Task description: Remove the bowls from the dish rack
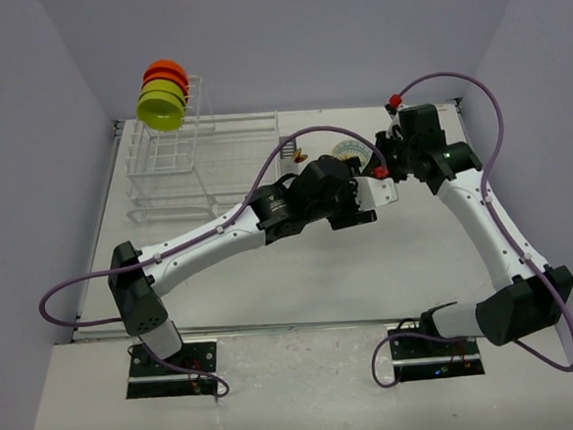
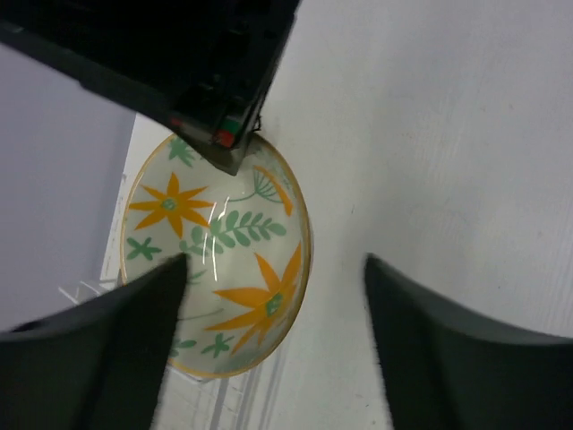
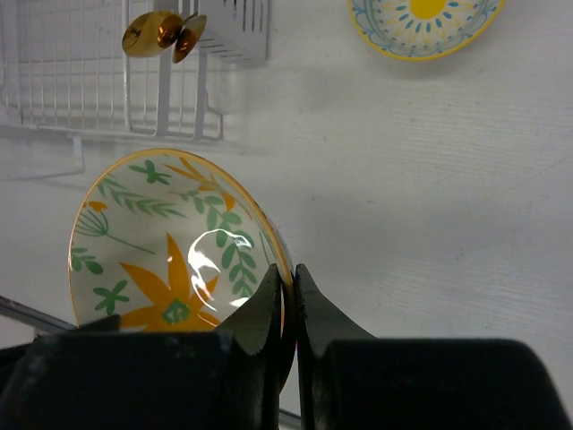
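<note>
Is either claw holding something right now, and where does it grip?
The right gripper pinches the flower-patterned bowl by its rim, one finger inside, one outside. The left gripper is open near the bowl, holding nothing.

Stacked bowls (image 1: 163, 98) atop rack (image 1: 204, 167), far L; lone bowl (image 3: 170, 246) just R of rack

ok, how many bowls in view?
4: orange-red bowl and lime green bowl atop the dish rack, floral bowl pinched in the right claw, blue-and-yellow patterned bowl on the table. Another may hide between the racked two.
</note>
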You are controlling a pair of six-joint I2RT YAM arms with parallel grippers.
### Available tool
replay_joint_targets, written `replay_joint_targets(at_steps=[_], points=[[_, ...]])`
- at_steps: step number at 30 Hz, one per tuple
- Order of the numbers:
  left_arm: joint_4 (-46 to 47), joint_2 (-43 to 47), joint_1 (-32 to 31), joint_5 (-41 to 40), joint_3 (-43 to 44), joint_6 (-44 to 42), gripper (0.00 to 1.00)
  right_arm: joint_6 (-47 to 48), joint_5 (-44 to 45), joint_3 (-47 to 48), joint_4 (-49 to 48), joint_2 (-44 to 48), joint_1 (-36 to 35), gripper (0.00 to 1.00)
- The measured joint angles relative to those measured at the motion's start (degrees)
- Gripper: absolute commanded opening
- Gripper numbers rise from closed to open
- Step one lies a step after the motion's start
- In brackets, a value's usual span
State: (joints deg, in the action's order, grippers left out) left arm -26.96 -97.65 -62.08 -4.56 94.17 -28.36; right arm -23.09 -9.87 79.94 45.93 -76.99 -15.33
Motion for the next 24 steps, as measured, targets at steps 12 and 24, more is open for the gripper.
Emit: replay_joint_targets(at_steps=[12,24], points=[[4.9,10.2,0.8,-26.3,-4.0,17.2,1.0,-7.0,12.5,2.3,-16.8,-15.4,8.7,0.0],[2.4,27.3,12.1,-42.8,-1.8,37.9,1.0,-8.0,15.0,8.9,-27.6,-36.5,8.7,0.0]])
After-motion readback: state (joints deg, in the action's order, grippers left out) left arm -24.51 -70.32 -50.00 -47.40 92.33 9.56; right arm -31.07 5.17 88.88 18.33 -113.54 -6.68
